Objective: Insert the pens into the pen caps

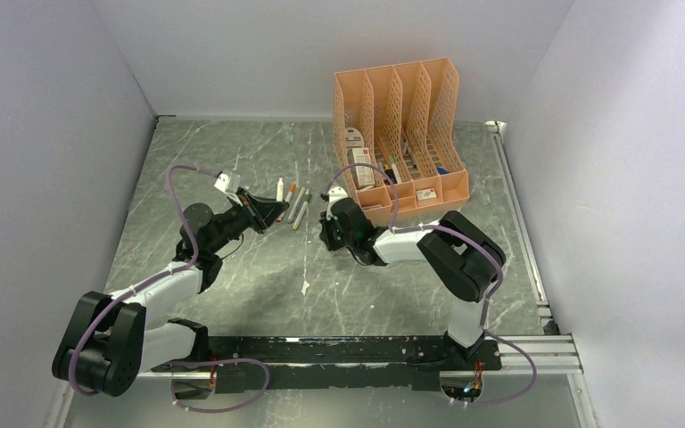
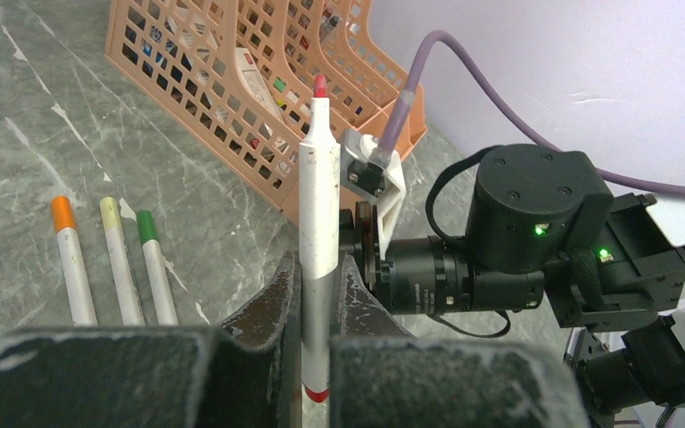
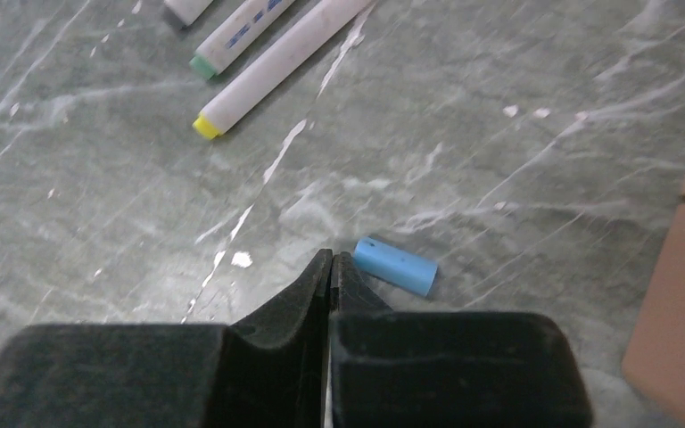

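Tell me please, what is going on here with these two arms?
The left claw is shut on a white pen with a red tip, which sticks out past its fingers. The right claw is shut and empty, its tips down by a blue cap that lies loose on the table. Three more pens, with orange, yellow and green ends, lie side by side near the peach organiser.

A red-tipped white pen (image 2: 319,205) stands upright mid-frame, three colour-topped pens (image 2: 118,263) lie lower left.
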